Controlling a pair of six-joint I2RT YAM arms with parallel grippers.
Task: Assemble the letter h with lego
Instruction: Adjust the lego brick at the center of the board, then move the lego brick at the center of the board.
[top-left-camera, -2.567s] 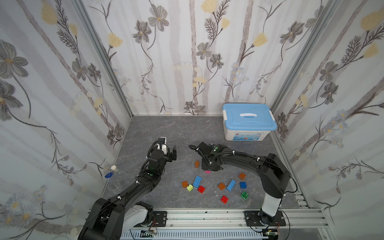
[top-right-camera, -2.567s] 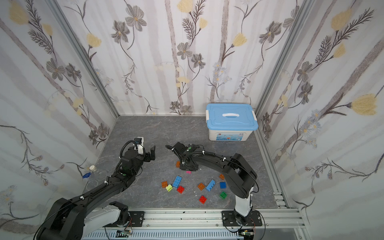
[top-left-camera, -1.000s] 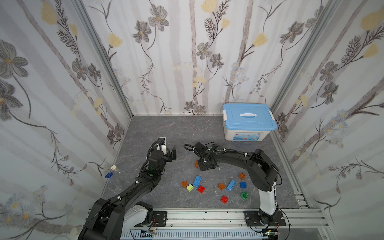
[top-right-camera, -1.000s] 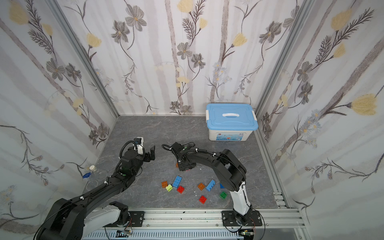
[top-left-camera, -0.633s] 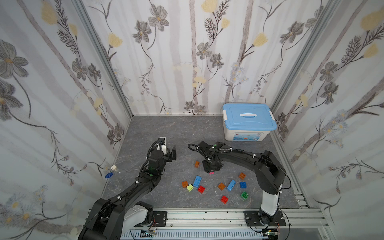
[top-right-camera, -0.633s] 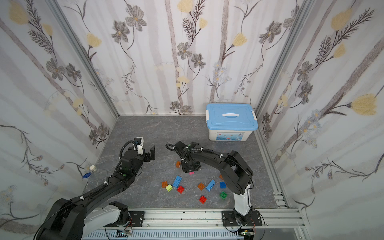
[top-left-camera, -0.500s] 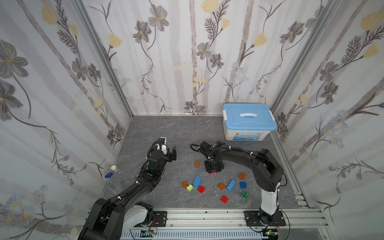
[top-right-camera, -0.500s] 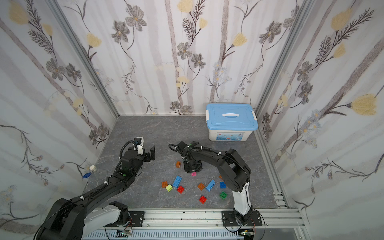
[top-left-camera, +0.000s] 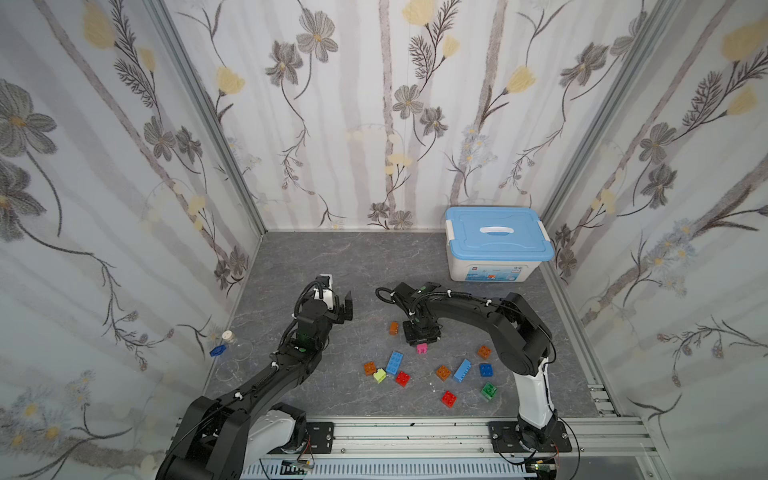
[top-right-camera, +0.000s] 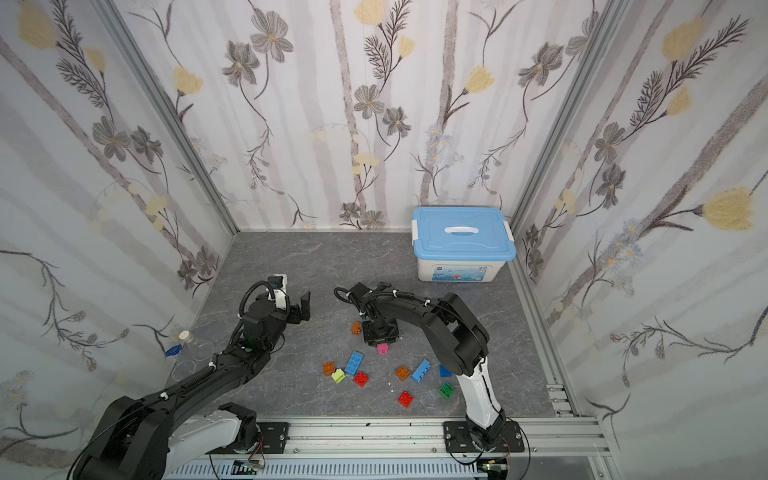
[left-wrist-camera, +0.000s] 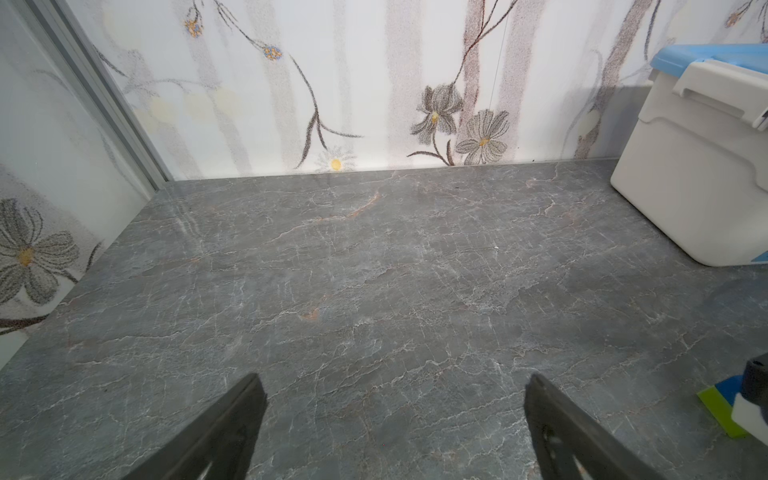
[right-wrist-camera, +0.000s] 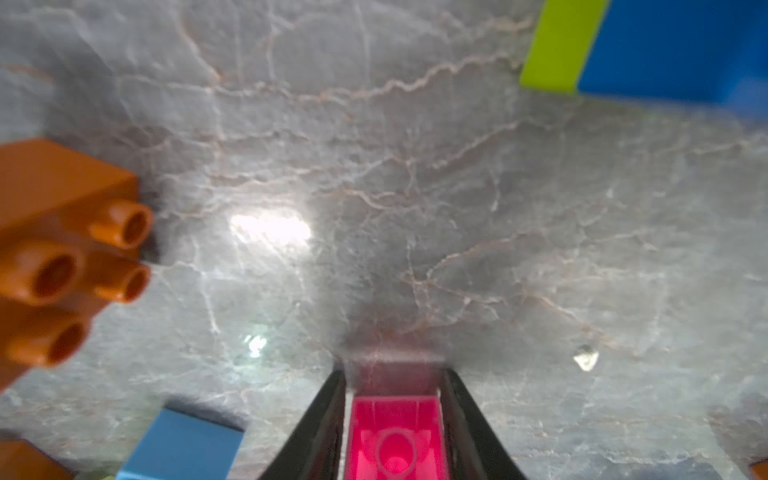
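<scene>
Loose lego bricks lie at the front of the grey floor: four orange ones, two long light-blue ones, and red, lime, blue and green ones. My right gripper points straight down at the floor. In the right wrist view its fingers press both sides of a pink brick whose hollow underside faces the camera. The pink brick touches the floor. My left gripper hovers wide open and empty, left of the bricks.
A white storage box with a light-blue lid stands at the back right. A clear bottle with a blue cap lies by the left wall. A stacked lime and blue brick rests close to the right gripper. Walls enclose three sides.
My right gripper has barely moved from beside an orange brick, and holds the pink brick on the floor. The left arm has not moved.
</scene>
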